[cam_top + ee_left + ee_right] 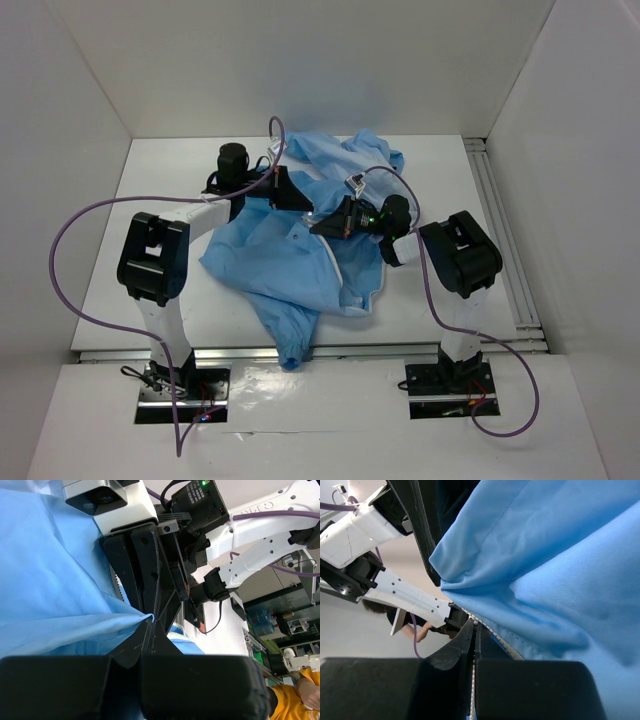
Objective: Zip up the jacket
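While it lies rumpled at the middle of the counter (440, 172), the jacket (268, 265) runs its long axis from the far right down to the near middle, where one end droops over the counter's near edge. Reaching in from the left, the left hand (300, 202) is clamped on a raised fold of the thin sky-blue cloth, and a purple cable (54, 255) loops off to its left. White zipper edging (335, 272) curves along the open front. From the right, the right hand (318, 228) pinches the cloth by that toothed edging, nearly tip to tip with the other, and the two hide the cloth between them. A metal rail (500, 240) lines the counter's right side.
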Robot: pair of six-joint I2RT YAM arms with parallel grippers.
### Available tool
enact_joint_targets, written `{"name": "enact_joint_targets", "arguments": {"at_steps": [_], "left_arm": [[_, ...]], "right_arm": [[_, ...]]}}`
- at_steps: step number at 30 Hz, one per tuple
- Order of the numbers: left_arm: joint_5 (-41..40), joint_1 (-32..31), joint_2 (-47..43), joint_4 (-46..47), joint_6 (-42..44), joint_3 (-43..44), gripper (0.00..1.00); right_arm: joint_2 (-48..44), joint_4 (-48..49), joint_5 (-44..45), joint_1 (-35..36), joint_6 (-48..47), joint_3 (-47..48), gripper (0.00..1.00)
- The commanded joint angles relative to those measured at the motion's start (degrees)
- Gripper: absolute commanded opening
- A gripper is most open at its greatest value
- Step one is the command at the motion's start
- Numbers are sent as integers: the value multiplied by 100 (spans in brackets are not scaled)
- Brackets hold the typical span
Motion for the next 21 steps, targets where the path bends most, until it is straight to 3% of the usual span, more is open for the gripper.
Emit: {"name": "enact_joint_targets", "arguments": {"at_steps": [1, 21], "left_arm": [[68, 73, 22, 273, 79, 31, 0], [-99, 20, 75, -474, 571, 189, 0]], "right_arm": [[-273, 2750, -284, -84, 52, -26, 0], [-379, 2591, -337, 74, -1, 184, 0]]}}
